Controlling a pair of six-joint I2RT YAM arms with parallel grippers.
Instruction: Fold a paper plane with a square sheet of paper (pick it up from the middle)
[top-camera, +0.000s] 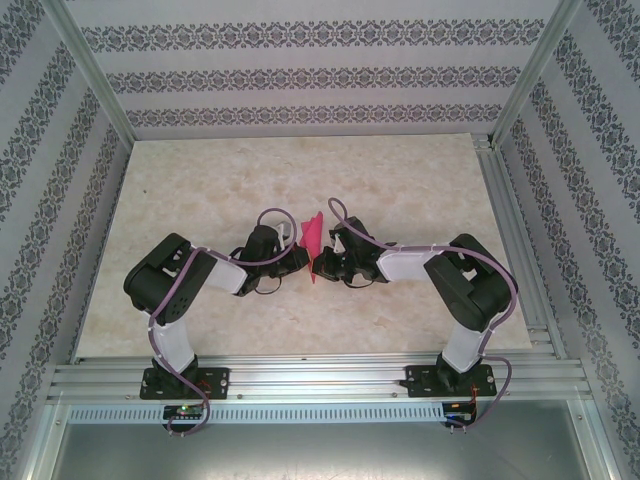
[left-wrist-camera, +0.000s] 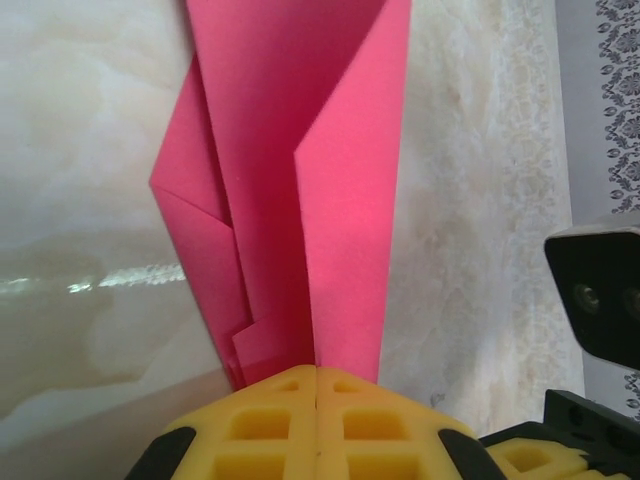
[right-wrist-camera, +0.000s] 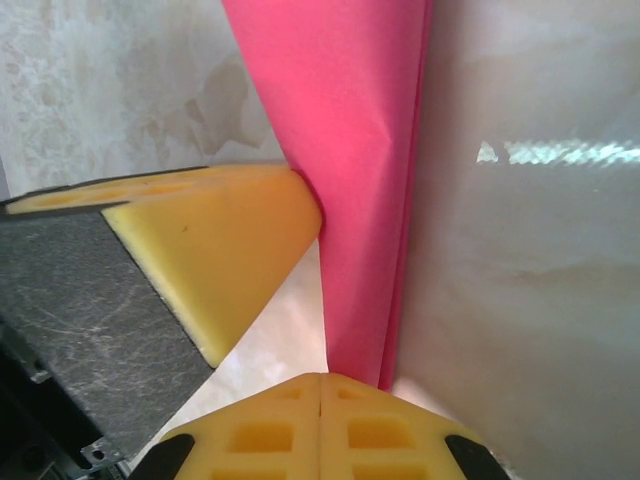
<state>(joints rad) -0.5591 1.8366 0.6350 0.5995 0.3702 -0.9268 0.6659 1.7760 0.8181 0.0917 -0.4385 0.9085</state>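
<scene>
The pink sheet of paper (top-camera: 314, 240) is folded lengthwise into a narrow, layered dart shape and stands on edge above the table's middle, between my two grippers. My left gripper (top-camera: 303, 250) comes in from the left. In the left wrist view its yellow jaws (left-wrist-camera: 317, 372) are pressed together, and the folded paper (left-wrist-camera: 300, 150) rises straight from their tips, flaps spread apart. My right gripper (top-camera: 325, 262) comes in from the right, shut (right-wrist-camera: 320, 378) on the bottom of the paper (right-wrist-camera: 350, 150). A yellow left finger (right-wrist-camera: 230, 260) touches the paper's side.
The marble-patterned table (top-camera: 400, 180) lies under the paper. Patterned walls and aluminium posts (top-camera: 95, 75) close in the back and sides. The right wrist's camera housing (left-wrist-camera: 595, 290) sits close beside the left fingers. Both arms are bent inward over the table's front half.
</scene>
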